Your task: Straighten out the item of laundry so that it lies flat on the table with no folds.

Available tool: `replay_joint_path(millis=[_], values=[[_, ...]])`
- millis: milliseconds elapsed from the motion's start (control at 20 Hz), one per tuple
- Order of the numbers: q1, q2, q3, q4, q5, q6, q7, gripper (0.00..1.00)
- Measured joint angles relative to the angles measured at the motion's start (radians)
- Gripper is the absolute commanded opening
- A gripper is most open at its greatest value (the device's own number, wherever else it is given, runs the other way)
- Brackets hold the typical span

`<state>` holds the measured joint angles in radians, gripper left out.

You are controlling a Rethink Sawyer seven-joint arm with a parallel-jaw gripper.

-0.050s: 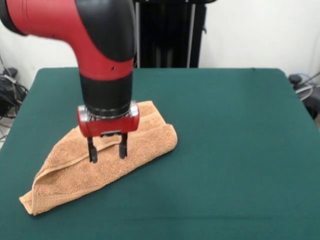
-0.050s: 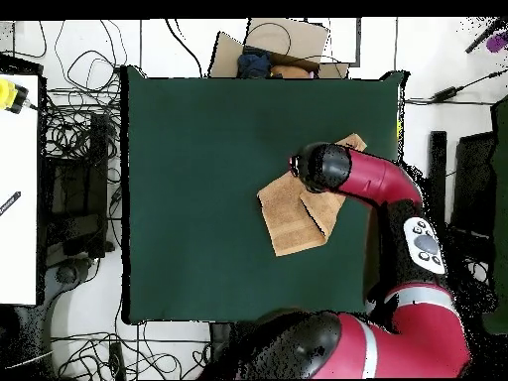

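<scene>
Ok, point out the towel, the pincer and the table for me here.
towel (image 1: 65, 175), front view, on its folded lower half.
pincer (image 1: 107, 149), front view, midway between the two open fingertips over the towel.
table (image 2: 198, 179), overhead view, on bare green top.

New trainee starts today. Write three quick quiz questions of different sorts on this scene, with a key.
1. True or false: the towel lies fully flat on the table.
2. The gripper is: A) open, fingers down at the towel; B) shut on a cup; C) out of view.
3. Fill in: in the front view the towel is ____ over on itself.

Key: 1 false, it is folded in layers. 2 A. 3 folded.
</scene>
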<state>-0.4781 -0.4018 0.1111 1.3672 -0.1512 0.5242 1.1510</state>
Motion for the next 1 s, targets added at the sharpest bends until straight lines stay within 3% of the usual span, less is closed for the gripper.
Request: replay_joint_path(millis=[350,1000], values=[[-0.024,0.079,0.000,0.012,0.001,-0.062,0.000,1.00],[-0.023,0.077,0.000,0.014,0.001,-0.080,0.000,1.00]])
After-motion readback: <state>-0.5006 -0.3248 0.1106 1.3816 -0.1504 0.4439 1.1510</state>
